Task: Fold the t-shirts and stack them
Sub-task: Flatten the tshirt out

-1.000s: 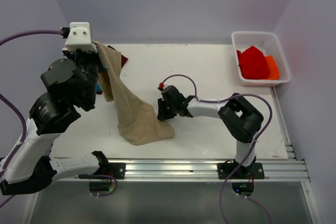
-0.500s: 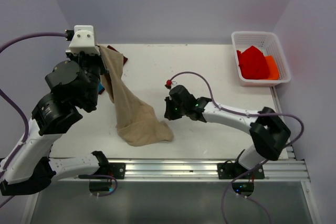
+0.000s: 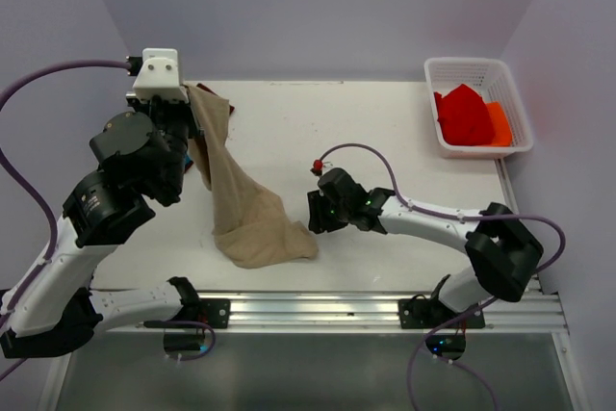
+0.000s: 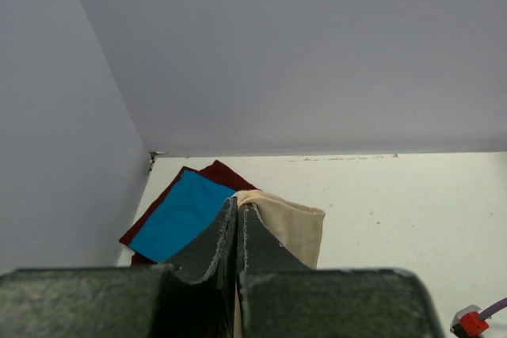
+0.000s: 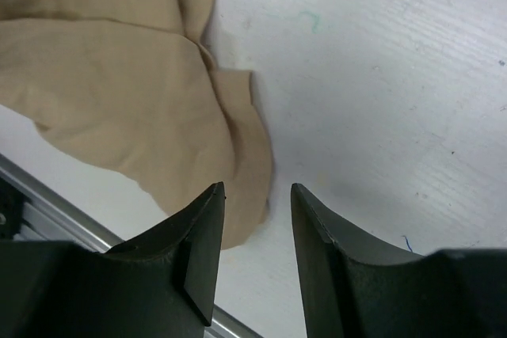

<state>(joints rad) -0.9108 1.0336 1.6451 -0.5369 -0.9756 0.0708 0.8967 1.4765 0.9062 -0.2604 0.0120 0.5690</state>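
tan t-shirt (image 3: 252,228): its lower end lies bunched on the table (image 3: 385,132) close to the near edge, left of centre, and the rest rises as a long strip up and to the left. your right gripper (image 5: 257,195) sits low just right of that heap, jaws apart with nothing between them. its wrist view shows the cloth's right edge below the gap, and you cannot tell whether the fingers touch it. your left gripper (image 4: 237,223) is raised at the far left, jaws pressed together on the top edge of the tan t-shirt, which hangs from there. beyond it, in the far left corner, the blue t-shirt (image 4: 178,215) lies flat on the maroon t-shirt (image 4: 220,173). in the far right corner a white basket (image 3: 462,65) holds a red cloth (image 3: 462,117) and an orange cloth (image 3: 499,124).
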